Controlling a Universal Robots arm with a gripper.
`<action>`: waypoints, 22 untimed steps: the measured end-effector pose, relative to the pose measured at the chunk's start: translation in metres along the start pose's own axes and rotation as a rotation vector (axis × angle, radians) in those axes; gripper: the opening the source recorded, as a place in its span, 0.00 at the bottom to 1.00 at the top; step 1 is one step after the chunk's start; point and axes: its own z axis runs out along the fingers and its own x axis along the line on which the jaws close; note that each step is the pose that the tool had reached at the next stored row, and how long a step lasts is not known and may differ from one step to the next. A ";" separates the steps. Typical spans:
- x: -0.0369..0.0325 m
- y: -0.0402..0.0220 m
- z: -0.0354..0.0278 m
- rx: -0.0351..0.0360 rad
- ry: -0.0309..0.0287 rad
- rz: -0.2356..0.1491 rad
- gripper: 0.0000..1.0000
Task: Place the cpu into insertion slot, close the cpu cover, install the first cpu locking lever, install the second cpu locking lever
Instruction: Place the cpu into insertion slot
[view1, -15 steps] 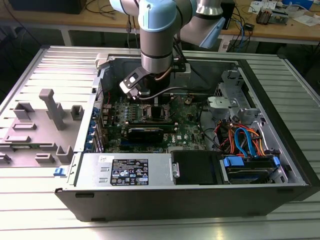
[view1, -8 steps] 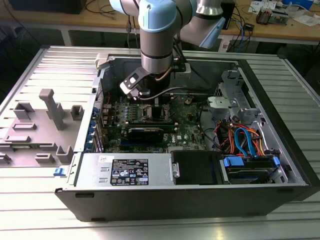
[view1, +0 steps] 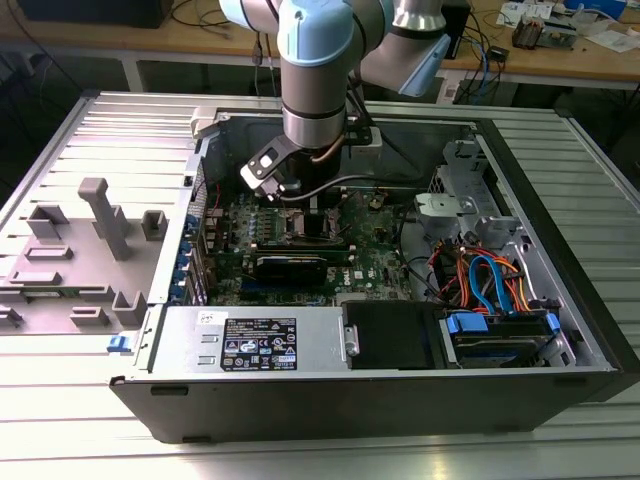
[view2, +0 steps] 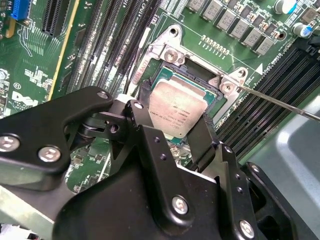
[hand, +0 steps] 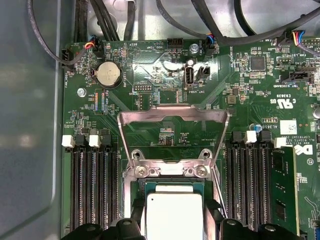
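Gripper (view2: 172, 120): matte black metal links with silver screw heads. I see its two fingers (view2: 202, 137) clamped on opposite edges of the cpu.
Cpu (view2: 177, 110): flat square with a dull silver-grey lid, faint print and a thin green edge. It sits directly over the insertion slot, but I cannot tell whether it is seated.
Insertion slot (view2: 194, 75): square dark socket with a silvery steel rim and screws at the corners, set into the board.
Locking lever (view2: 280, 103): thin bright wire rod running out from the socket's corner across the black memory slots.
Cpu cover (hand: 170, 111): thin silvery frame plate, swung open beyond the socket. I see green board through its large window.
Motherboard (hand: 150, 75): glossy green, with long black ridged slots on both sides of the socket.
Computer case (view1: 380, 400): open tower lying on its side, with grey sheet metal inside a black shell.
Bench (view1: 80, 420): ribbed, pale aluminium.
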 end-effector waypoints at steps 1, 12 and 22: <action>0.0000 0.0000 0.0001 0.0000 0.0000 0.000 0.55; 0.0015 0.0007 0.0006 -0.0001 0.0002 0.000 0.62; 0.0021 0.0013 0.0034 -0.0002 0.0005 0.000 0.62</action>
